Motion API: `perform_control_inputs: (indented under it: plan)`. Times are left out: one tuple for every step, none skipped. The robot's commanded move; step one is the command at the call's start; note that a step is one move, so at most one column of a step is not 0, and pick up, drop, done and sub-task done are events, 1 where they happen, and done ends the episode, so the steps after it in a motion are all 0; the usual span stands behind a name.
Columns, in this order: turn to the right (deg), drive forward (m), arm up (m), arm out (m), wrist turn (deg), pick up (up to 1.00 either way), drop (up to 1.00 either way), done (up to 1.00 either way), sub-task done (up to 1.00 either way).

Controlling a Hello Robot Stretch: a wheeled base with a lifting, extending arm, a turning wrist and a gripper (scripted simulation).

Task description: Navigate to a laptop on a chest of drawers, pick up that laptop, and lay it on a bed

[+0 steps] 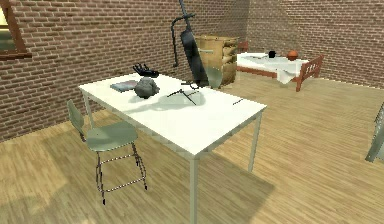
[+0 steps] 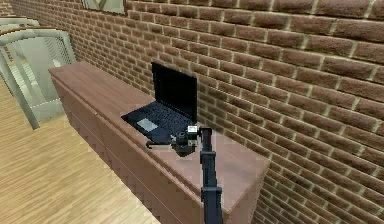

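A black laptop (image 2: 160, 112) stands with its lid up on a long brown chest of drawers (image 2: 95, 85) against the brick wall. The dark arm (image 2: 208, 180) rises from the bottom edge of the arm side view. My gripper (image 2: 160, 144) lies at the laptop's near right corner, over the chest's top. I cannot tell whether it holds anything. In the forward view a bed (image 1: 280, 68) with a white sheet and a red-brown frame stands in the far right corner, with small dark and orange things on it.
A white table (image 1: 215, 125) with several small items and a green-grey chair (image 1: 105, 135) stand close ahead. Behind them are a black upright stand (image 1: 190, 45) and a light wooden cabinet (image 1: 215, 55). A glass-fronted unit (image 2: 35, 70) adjoins the chest. Open wood floor lies at the forward view's right.
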Motion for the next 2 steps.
perform_control_inputs:
  plan:
    - [0.0, 0.0, 0.3, 0.0, 0.0, 0.0, 0.0, 0.0, 0.0]
    - [0.0, 0.0, 0.0, 0.0, -45.0, 0.0, 0.0, 0.0, 0.0]
